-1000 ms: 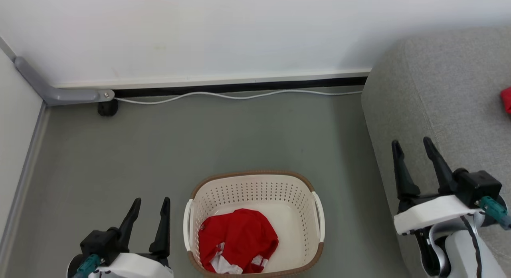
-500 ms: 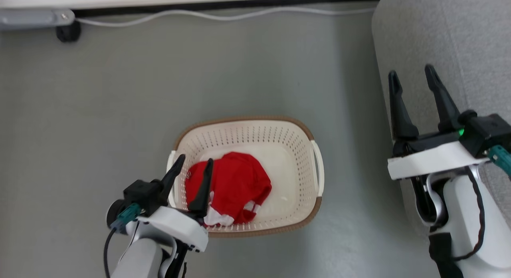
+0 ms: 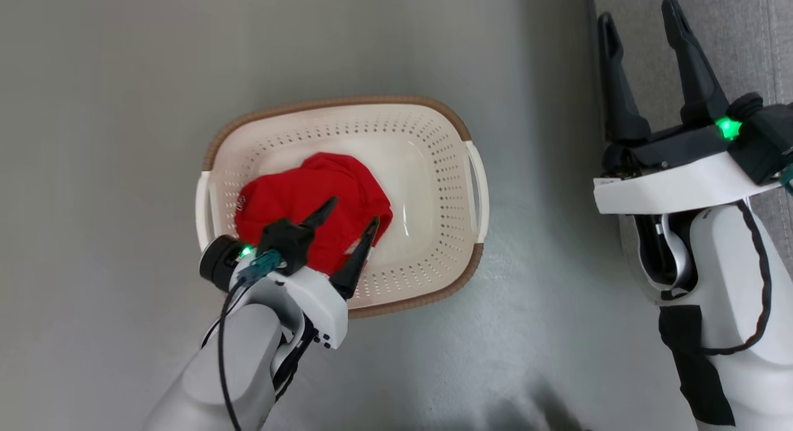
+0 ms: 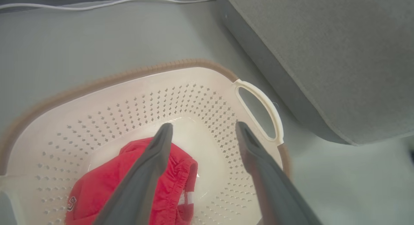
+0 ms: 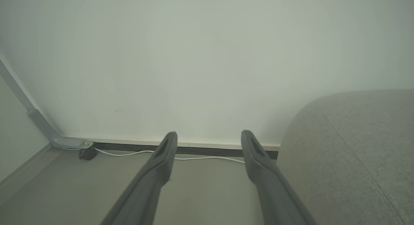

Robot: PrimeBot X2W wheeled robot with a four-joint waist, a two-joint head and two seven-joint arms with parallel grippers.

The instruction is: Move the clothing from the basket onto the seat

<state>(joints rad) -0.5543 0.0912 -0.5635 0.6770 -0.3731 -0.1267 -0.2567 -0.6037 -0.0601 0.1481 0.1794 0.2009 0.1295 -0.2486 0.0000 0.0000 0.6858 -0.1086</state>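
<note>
Left tool, fingers wide, hangs over red clothing in basket; seat just beside.

- Red clothing: one small white character near its edge, an "S" or a "5"; I cannot tell which.
- From the head view, that mark is too small to read.

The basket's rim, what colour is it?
The rim is brown, clearest in the head view.
</note>
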